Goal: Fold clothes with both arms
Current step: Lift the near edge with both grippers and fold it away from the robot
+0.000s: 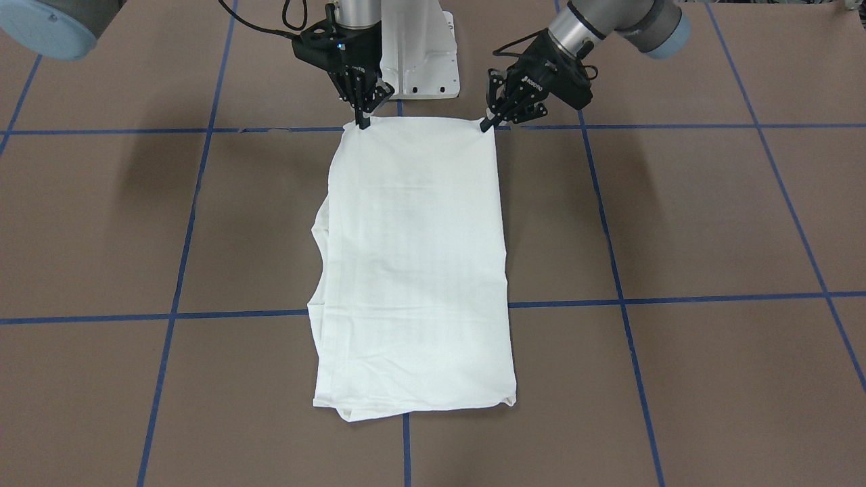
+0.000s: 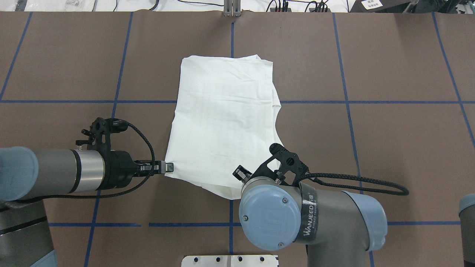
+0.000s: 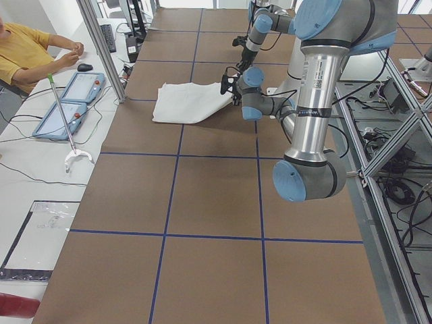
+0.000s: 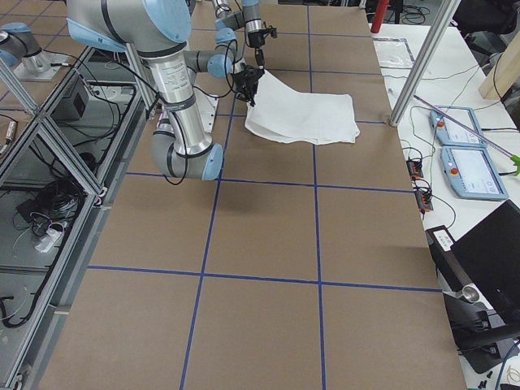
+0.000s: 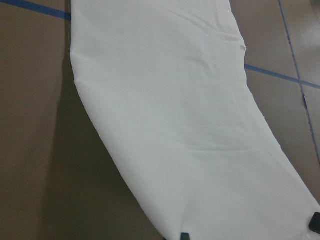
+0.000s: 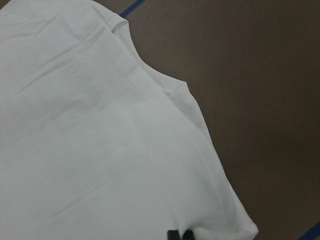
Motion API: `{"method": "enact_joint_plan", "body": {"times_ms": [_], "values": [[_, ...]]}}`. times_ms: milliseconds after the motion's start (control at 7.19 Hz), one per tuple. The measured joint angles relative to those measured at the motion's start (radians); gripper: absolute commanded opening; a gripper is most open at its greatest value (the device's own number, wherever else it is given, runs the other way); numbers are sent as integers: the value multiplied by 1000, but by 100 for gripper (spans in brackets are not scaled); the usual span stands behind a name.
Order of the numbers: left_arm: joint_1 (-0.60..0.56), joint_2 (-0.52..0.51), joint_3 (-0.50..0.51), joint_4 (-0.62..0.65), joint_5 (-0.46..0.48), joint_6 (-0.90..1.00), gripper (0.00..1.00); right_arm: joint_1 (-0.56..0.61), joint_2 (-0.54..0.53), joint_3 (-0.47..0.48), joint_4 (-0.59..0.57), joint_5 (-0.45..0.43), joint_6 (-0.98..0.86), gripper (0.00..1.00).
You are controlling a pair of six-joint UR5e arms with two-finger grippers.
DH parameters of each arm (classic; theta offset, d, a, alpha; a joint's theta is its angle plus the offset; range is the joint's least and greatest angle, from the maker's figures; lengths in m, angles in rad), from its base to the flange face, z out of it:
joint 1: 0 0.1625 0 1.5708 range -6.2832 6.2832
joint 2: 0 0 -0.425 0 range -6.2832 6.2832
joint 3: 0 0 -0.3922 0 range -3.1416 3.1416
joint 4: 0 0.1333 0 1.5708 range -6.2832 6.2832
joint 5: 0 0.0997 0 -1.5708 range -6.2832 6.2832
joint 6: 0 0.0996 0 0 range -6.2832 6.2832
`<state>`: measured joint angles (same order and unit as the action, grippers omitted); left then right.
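Bearing the work: brown table (image 1: 676, 223), gridded with blue tape.
T-shirt: the white T-shirt (image 1: 413, 270) lies mid-table as a long rectangle, one short edge towards the robot and sleeves tucked out of sight.
Arms: left arm (image 2: 55, 174) and right arm (image 2: 334, 218) both reach to that near edge.
Left gripper (image 2: 169, 167): jaws closed on one near corner of the cloth.
Right gripper (image 1: 363, 122): jaws pinched on the other near corner (the overhead view hides it behind its own arm).
Step, as I judge it: lifting and pulling the near edge to straighten the shirt.
Doing it well: lift both corners together at equal height, keep the edge taut without stretching it, travel in parallel, land the edge flat, and release only once the cloth is down. Loose layers bulging on the right arm's side could drag out.
Writing: "WANJEED" (image 2: 311, 219) on the right arm's band; "ROBOTIQ" (image 1: 356, 70) on a gripper body, small. No print or label shows on the shirt.
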<state>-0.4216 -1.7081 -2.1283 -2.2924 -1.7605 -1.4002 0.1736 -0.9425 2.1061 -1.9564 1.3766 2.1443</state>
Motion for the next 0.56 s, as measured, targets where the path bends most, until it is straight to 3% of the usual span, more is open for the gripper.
{"method": "enact_joint_plan", "body": {"times_ms": [278, 556], "values": [[3, -39, -91, 167, -14, -8, 0, -4, 8, 52, -56, -3, -18, 0], [-46, -188, -52, 356, -16, 15, 0, 66, 31, 40, -61, 0, -89, 0]]}}
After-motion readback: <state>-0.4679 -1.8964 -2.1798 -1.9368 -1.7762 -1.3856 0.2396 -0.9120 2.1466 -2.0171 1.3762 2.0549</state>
